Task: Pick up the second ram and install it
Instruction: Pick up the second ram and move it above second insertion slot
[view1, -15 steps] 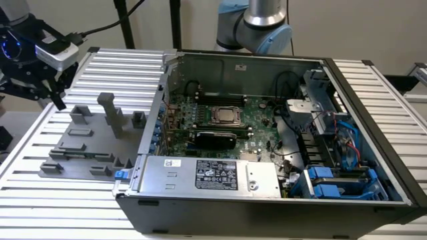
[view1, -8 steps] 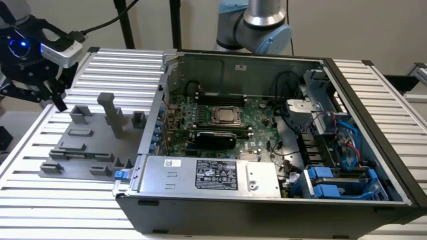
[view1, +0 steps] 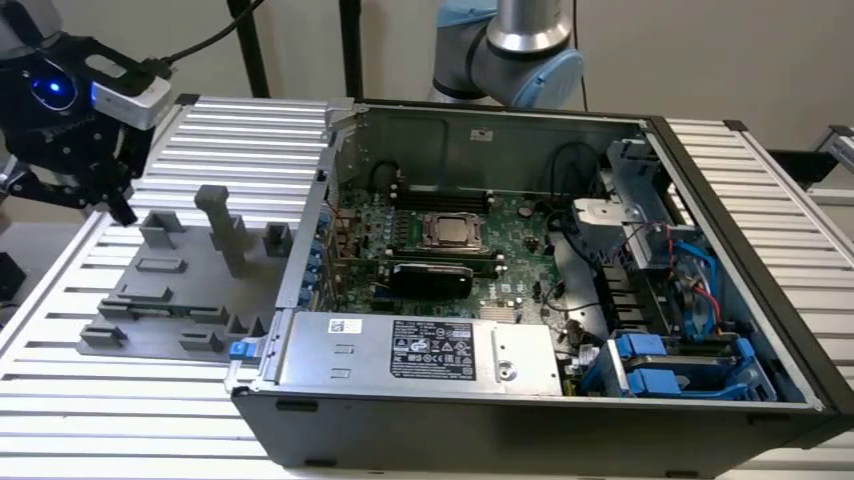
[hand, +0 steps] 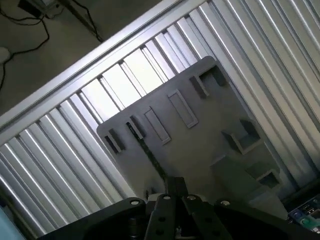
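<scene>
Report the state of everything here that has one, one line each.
second ram: standing on edge in the grey fixture, not installed.
gripper: well above the grey fixture, not gripping the second ram.
grey fixture: lying flat on the slatted table.
computer case: open, motherboard exposed.
processor: seated in its socket.

Nothing is legible; the black label (view1: 434, 352) on the power supply (view1: 320, 356) carries print too small.
</scene>
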